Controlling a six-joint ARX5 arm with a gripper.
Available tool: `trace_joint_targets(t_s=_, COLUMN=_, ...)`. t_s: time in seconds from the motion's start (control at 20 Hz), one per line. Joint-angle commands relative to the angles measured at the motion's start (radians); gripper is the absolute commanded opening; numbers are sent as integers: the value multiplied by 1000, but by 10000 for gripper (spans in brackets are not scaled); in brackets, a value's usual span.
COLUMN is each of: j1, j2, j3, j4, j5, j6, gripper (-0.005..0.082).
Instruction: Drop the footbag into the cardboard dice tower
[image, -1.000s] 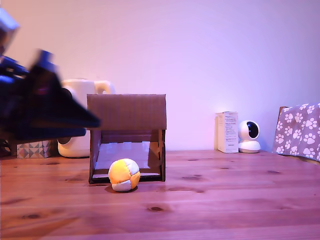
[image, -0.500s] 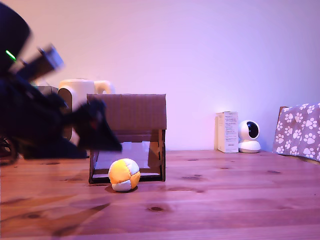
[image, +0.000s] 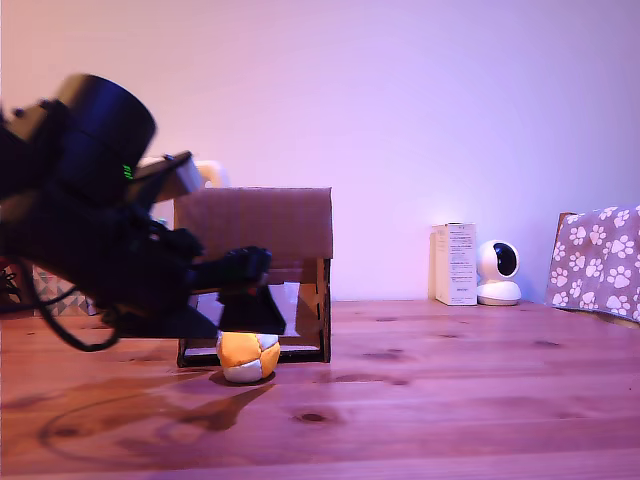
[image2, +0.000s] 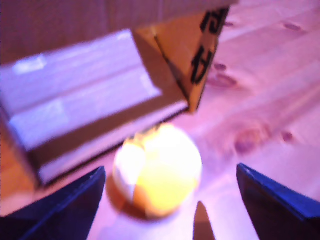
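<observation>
The footbag (image: 248, 357), orange and white, rests on the wooden table just in front of the cardboard dice tower (image: 255, 225). My gripper (image: 252, 318) hangs right above it, coming in from the exterior view's left. In the wrist view the footbag (image2: 157, 170) lies between my two dark fingers (image2: 65, 205), which stand wide apart on either side, so the gripper (image2: 170, 200) is open and not touching it. The tower's pale ramp (image2: 75, 100) shows just beyond the ball.
A white kettle-like appliance (image: 205, 172) stands behind the tower. At the exterior view's right are a white box (image: 455, 263), a small white camera (image: 497, 272) and a paw-print box (image: 598, 260). A patterned box (image: 55, 292) peeks out at the left.
My arm has swung from the exterior view's left toward the middle and come down, so the gripper now sits over the footbag. The footbag and tower have not moved.
</observation>
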Motion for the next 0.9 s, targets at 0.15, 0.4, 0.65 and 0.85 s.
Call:
trace_joint_targets(t_s=0.15, j1=-3, j2=103, j3=46, j4=2, j5=-3, j6=27, gripper=760)
trace_joint_targets(t_s=0.4, j1=-3, j2=138, j3=62, j4=5, j5=-3, j6=54, gripper=316)
trace_joint_targets(t_s=0.65, j1=-8, j2=116, j3=63, j4=-8, j5=1, j6=53, gripper=140)
trace_joint_targets(t_s=0.85, j1=-23, j2=7, j3=63, j4=-142, j5=27, j6=53, gripper=140)
